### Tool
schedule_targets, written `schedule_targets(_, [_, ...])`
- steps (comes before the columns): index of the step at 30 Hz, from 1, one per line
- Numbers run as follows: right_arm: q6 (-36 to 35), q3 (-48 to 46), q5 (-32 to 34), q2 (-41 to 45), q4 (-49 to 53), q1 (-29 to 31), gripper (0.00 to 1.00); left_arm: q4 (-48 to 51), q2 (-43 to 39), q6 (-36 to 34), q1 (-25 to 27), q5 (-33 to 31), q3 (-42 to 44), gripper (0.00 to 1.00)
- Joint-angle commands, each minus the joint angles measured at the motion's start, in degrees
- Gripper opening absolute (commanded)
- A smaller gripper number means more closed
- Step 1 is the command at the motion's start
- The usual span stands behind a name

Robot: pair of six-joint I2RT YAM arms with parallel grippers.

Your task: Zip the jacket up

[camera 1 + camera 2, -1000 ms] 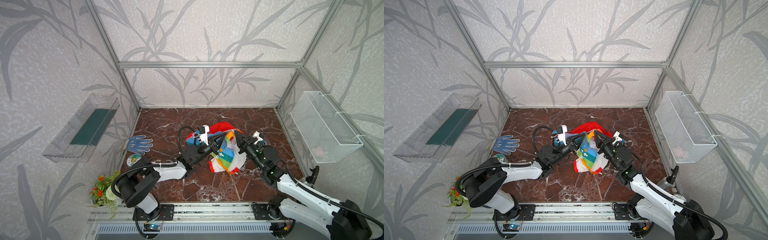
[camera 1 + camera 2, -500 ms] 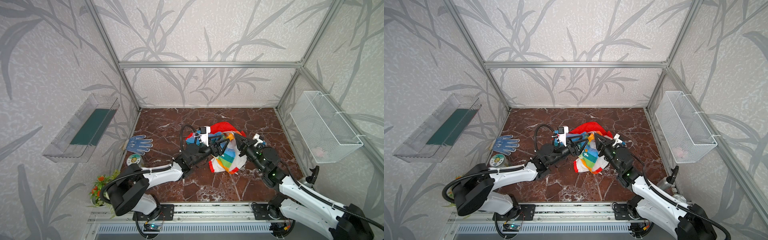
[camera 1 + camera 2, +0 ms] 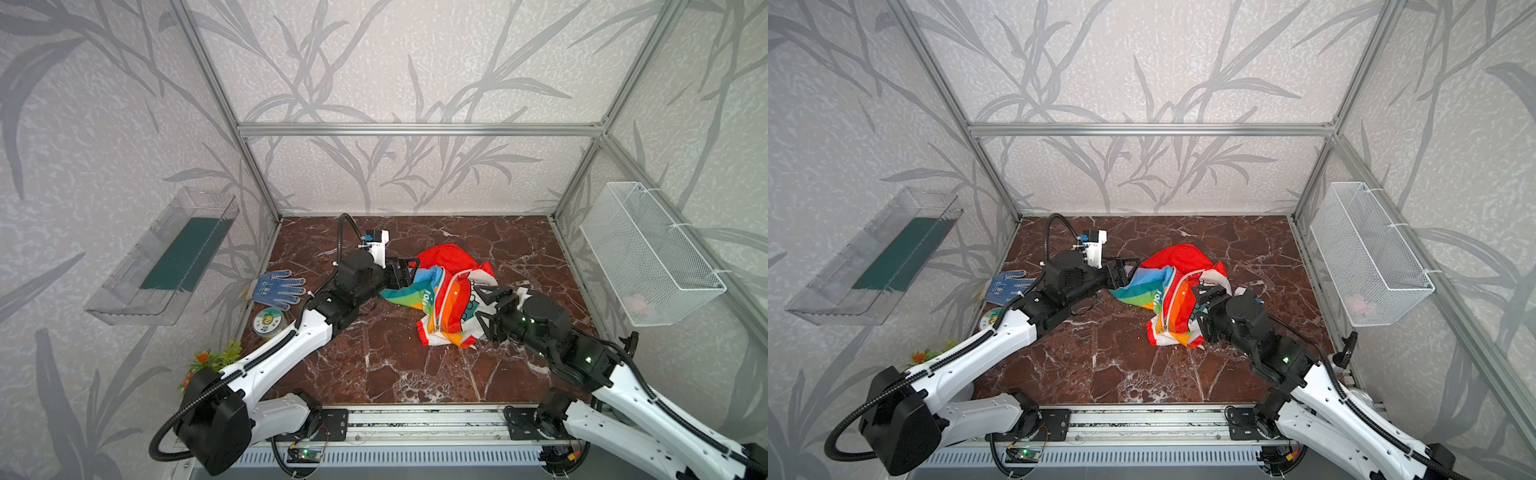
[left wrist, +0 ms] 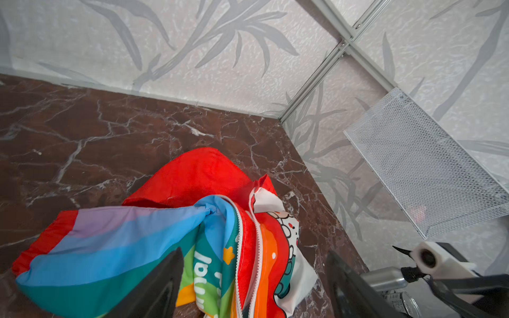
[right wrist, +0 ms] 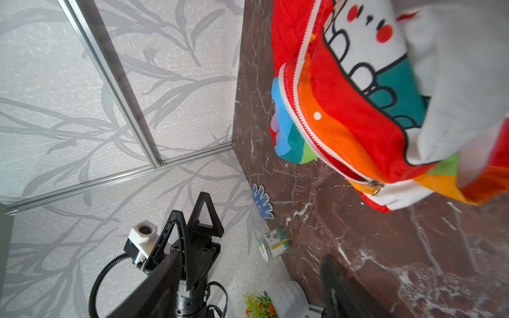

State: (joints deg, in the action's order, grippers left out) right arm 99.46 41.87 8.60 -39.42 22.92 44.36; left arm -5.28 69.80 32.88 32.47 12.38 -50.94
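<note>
The jacket lies crumpled on the marble floor, rainbow stripes up, red hood toward the back wall. Its white zipper shows two tooth rows side by side with red fabric between them. A brass zipper pull sits near the hem. My left gripper is open high above the jacket's left sleeve, gripping nothing. My right gripper is open at the jacket's right edge, with nothing between its fingers.
A blue dotted glove and a round tin lie by the left wall. A small plant stands at the front left. A wire basket hangs on the right wall, a clear tray on the left.
Both grippers have opened and let go of the jacket, which dropped from between them onto the floor. The two arms have drawn apart, left arm leftward, right arm toward the front.
</note>
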Motion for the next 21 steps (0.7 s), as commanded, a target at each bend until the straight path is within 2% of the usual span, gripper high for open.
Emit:
schedule_targets(1, [-6.21,2.98,5.25,-0.33,16.81,0.64,0.82,9.53,2.39,1.79,-2.05,2.65,-2.53,0.83])
schedule_targets(4, [-18.89,6.66,2.57,-6.91,17.25,-1.24,0.85,12.93,4.35,1.49,-4.02,4.87,-4.22,0.83])
schedule_targets(6, [-30.92,12.43,-2.54,-15.09,20.27,-4.14,0.85,15.80,5.43,2.86,-6.52,6.59,-5.31,0.83])
schedule_targets(9, [-45.12,21.98,-4.85,-25.46,24.95,-6.55,0.86,18.74,6.26,6.81,-10.06,11.71,-5.58,0.82])
schedule_targets(14, [-65.33,35.83,-11.20,-42.31,30.27,-12.50,0.86,20.00,6.16,8.50,-10.58,11.83,-2.60,0.81])
schedule_targets(17, [-70.37,44.66,-9.75,-52.93,36.91,-14.88,0.87,20.65,10.20,7.51,-11.33,11.27,-3.32,0.81])
schedule_targets(21, [-72.78,49.12,-11.25,-62.52,36.12,-17.41,0.87,18.65,17.95,6.87,-12.14,11.37,-7.14,0.80])
